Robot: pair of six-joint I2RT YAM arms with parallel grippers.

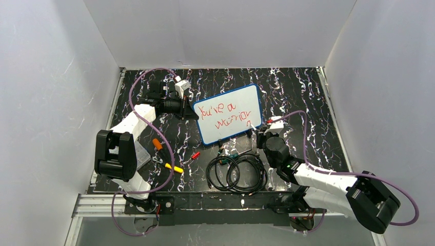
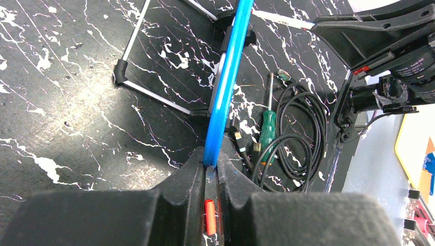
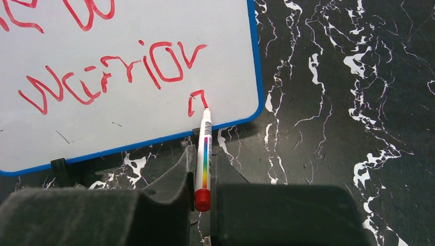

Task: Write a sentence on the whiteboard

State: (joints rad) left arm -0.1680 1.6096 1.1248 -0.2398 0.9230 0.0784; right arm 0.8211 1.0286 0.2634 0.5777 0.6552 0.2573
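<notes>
— Where is the whiteboard [image 1: 228,114] found?
— It is propped near the middle of the desk [image 1: 308,92], and the sentence [image 1: 216,108] is written on it in red, in two lines, read as "You're a warrior".
— How is it held?
— Its blue frame is clamped at the left edge by the left fingers [image 2: 187,174], which are closed on it.
— And the right fingers [image 3: 179,169]?
— A marker [image 3: 204,148] is gripped between them. Its red tip is set against the board at a small red mark below the last word, near the corner.
— What else is seen?
— A coiled black cable [image 1: 237,174] and a green-handled screwdriver [image 2: 267,128] are laid on the desk just in front of the board.
</notes>
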